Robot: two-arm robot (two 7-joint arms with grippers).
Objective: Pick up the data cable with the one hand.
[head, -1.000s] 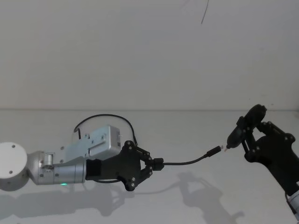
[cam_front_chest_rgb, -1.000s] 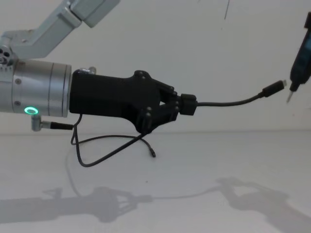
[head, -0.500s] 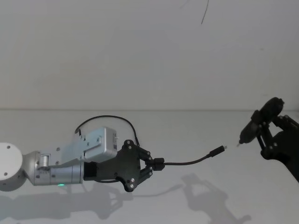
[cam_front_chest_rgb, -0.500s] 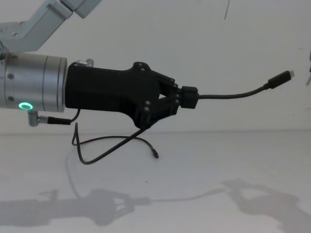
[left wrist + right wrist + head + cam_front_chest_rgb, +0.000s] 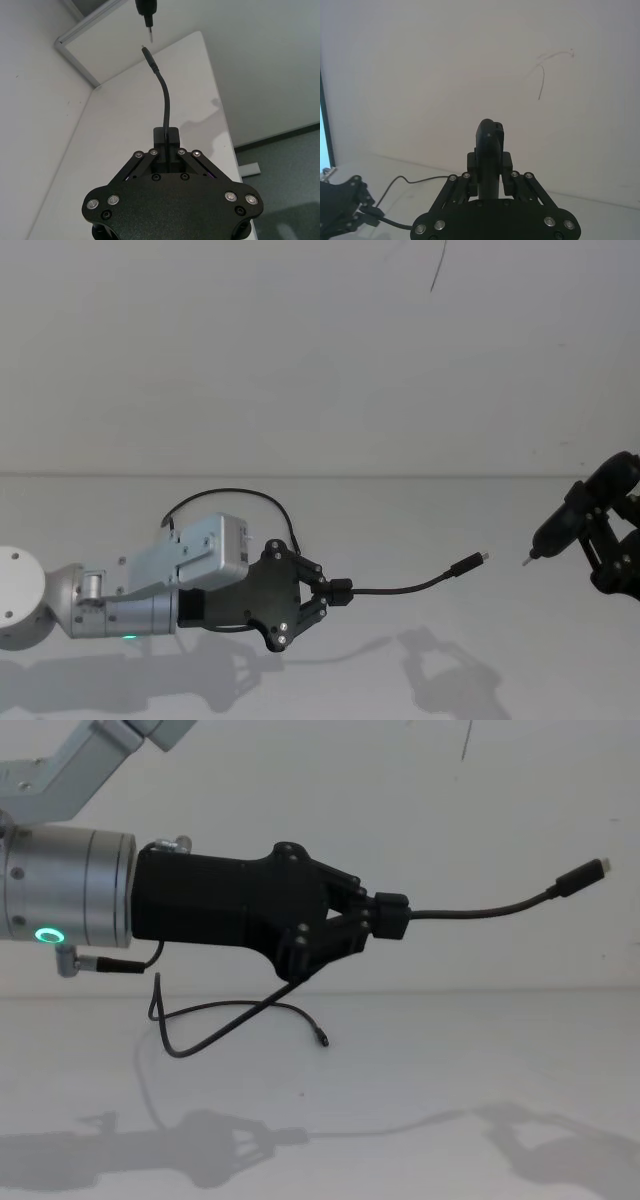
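The left gripper has its fingers clamped on the thin cord of the data cable, whose light, springy end arcs in mid-air toward the right gripper (closed on a dark metal-tipped tool).

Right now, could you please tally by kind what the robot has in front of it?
Claws: 2 (left claw, right claw)
Cables: 1 (data cable, gripped by the left claw)
Tools: 1 (black tool with a metal tip, gripped by the right claw)
Total: 4
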